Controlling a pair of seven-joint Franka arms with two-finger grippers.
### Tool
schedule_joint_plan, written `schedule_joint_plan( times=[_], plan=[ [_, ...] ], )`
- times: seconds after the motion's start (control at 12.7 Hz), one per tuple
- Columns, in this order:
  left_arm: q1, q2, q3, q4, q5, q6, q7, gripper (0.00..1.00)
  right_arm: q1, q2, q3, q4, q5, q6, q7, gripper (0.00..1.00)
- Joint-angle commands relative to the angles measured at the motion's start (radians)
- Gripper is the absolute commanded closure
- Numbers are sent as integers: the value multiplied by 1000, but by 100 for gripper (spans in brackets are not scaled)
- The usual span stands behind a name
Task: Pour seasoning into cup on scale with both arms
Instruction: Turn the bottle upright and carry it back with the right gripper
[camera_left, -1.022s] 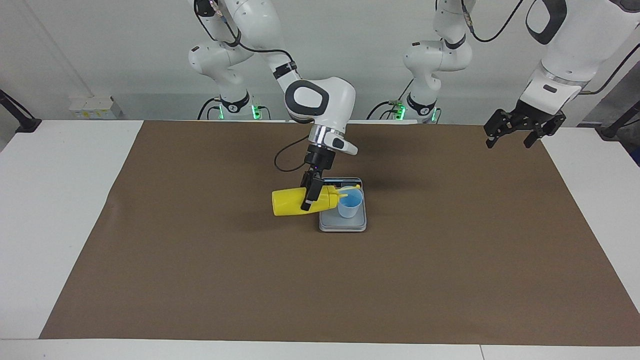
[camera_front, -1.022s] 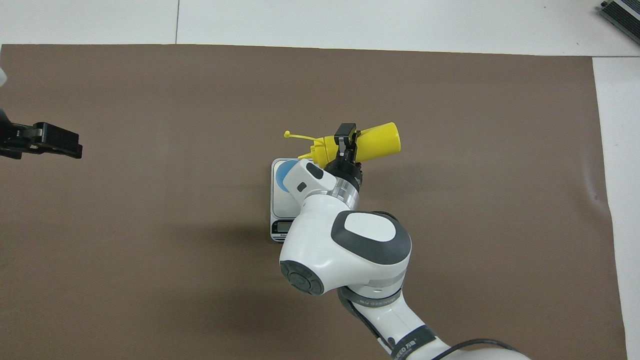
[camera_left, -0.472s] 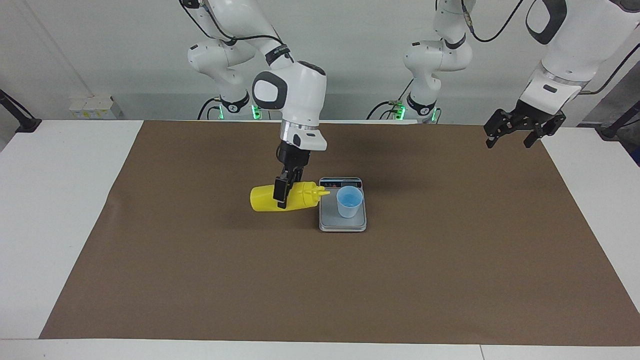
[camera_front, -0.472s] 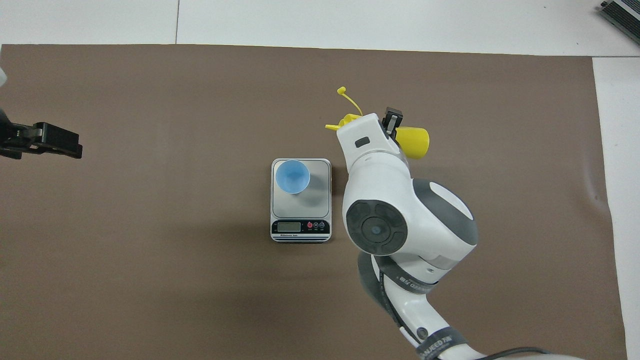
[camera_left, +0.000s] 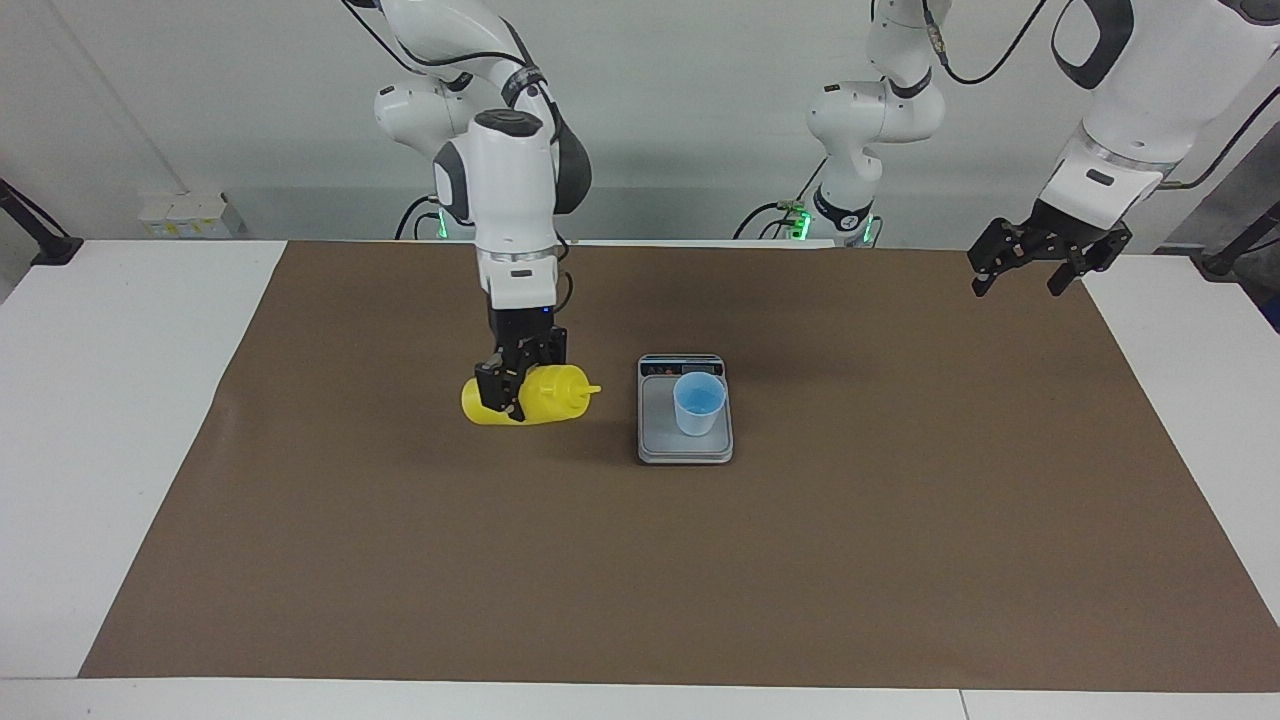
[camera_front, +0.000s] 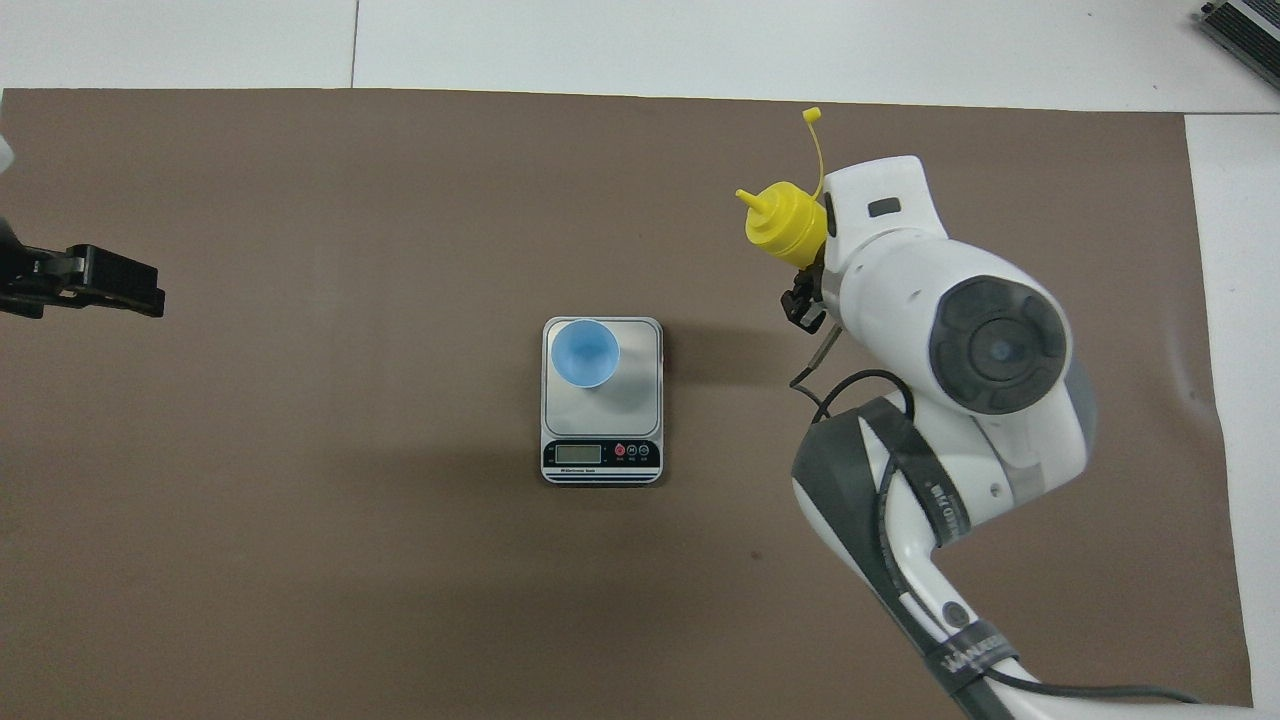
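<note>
The right end effector (camera_left: 520, 385) is clenched on the bottle (camera_left: 530, 395) and has carried it away from the cup (camera_left: 699, 403). A second ago the nozzle hung at the cup's rim; now the bottle lies on its side in the grasp, high over the mat (camera_left: 400, 560), well apart from the scale (camera_left: 686, 450) toward the right arm's end of the worktop. Its cap strap (camera_front: 818, 150) dangles loose, so the nozzle is uncapped. The cup stands upright on the scale, untouched. That suggests the pour is over and the bottle is being put away. The left end effector (camera_left: 1035, 262) waits with fingers spread, grasping nothing, over the mat's corner at its own end.
</note>
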Motion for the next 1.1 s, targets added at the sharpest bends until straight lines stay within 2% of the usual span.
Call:
schedule_joint_plan(
  times=[0.0,0.24,0.55,0.79,1.02],
  plan=[
    [1,-24,2,-23,-8,-8,-6,0,-92,-39,11,-17,206,-1,-188,92],
    [1,-24,2,-23,-8,-7,-6,0,-187,-40,11,-40,470,2,-442,92],
    [1,-24,2,-23,-8,-8,-6,0,-285,-39,8,-120,890,13,-845,90],
    [1,-24,2,-23,-8,-7,-6,0,-296,-39,8,-206,1154,67,-1061,90],
    [1,-24,2,-23,-8,-8,-6,0,-298,-39,6,-301,1524,101,-1389,88]
  ],
)
